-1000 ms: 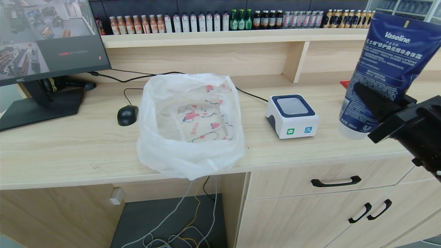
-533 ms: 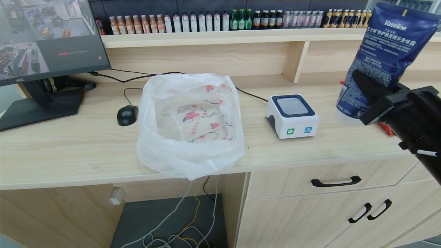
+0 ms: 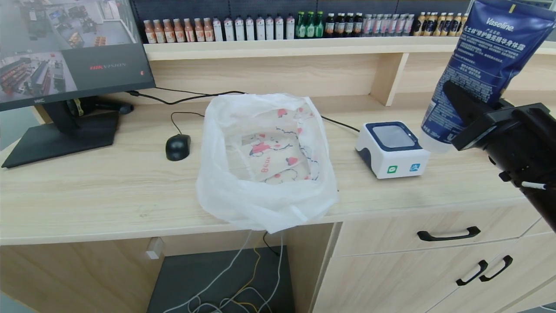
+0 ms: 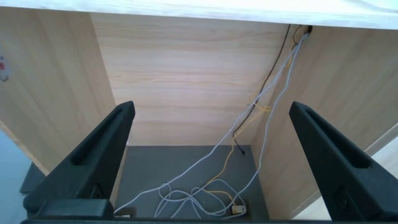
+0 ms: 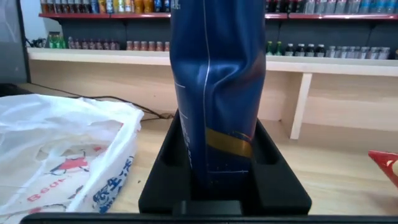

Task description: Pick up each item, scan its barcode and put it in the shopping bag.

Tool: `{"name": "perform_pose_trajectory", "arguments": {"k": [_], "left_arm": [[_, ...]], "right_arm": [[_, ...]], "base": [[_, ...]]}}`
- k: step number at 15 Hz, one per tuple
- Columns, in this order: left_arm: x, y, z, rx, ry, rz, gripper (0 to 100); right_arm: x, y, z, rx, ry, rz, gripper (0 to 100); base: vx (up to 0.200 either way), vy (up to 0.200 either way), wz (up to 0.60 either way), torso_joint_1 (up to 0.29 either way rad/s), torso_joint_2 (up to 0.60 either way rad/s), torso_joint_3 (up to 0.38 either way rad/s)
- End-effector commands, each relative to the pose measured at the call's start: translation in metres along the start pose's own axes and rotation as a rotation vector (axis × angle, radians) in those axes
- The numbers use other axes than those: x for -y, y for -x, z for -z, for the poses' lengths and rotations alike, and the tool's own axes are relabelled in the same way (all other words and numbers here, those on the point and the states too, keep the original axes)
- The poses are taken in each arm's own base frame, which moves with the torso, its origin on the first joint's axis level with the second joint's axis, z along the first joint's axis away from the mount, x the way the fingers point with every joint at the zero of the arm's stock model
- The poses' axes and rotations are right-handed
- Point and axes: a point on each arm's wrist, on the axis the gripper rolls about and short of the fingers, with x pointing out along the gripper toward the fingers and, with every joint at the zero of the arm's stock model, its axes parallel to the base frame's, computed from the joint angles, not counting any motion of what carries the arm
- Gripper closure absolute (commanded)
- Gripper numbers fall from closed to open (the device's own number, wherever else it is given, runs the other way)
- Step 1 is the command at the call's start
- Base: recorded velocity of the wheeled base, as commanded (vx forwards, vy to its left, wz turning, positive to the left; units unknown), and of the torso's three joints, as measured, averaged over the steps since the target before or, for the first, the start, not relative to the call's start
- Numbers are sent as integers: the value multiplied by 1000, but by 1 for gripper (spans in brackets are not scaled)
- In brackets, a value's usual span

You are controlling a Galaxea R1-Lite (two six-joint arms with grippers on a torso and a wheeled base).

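My right gripper (image 3: 467,111) is shut on a dark blue lotion tube (image 3: 482,65), held upright with its clear cap down, above the counter just right of the white barcode scanner (image 3: 393,150). In the right wrist view the tube (image 5: 217,81) stands squeezed between the black fingers (image 5: 171,146). The white plastic shopping bag (image 3: 265,174) sits open at the counter's middle, with nothing inside. My left gripper (image 4: 211,155) is open below the counter, facing the cable recess.
A monitor (image 3: 69,56) and a black mouse (image 3: 177,147) stand left of the bag. A raised shelf with several bottles (image 3: 304,24) runs along the back. A red item (image 5: 385,165) lies on the counter beyond the tube. Drawers with black handles (image 3: 448,236) sit below.
The head camera has shifted, so the whole scene sits further right. My right gripper has carried the tube left, closer to the scanner.
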Motion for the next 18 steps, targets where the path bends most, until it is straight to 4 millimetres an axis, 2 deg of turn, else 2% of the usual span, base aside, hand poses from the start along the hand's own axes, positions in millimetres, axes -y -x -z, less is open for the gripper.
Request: {"name": "perform_pose_trajectory", "arguments": {"k": [1,8,16,18], "left_arm": [[0,0,0,1,0,0,0],[0,0,0,2,-2,1,0],[0,0,0,2,-3,0,0],[0,0,0,2,-3,0,0]], "right_arm": [[0,-2,3,-7,1,-1,100],[-1,0,5,-8,0,-15,100],[-1,6,-3,11,-4,-20,100],[-11,12,-1,-23,-26,-62,100]], "base": [[0,200,0,2,7,2],[0,200,0,6,3,3],[0,0,0,0,0,0],[0,0,0,0,0,0]]}}
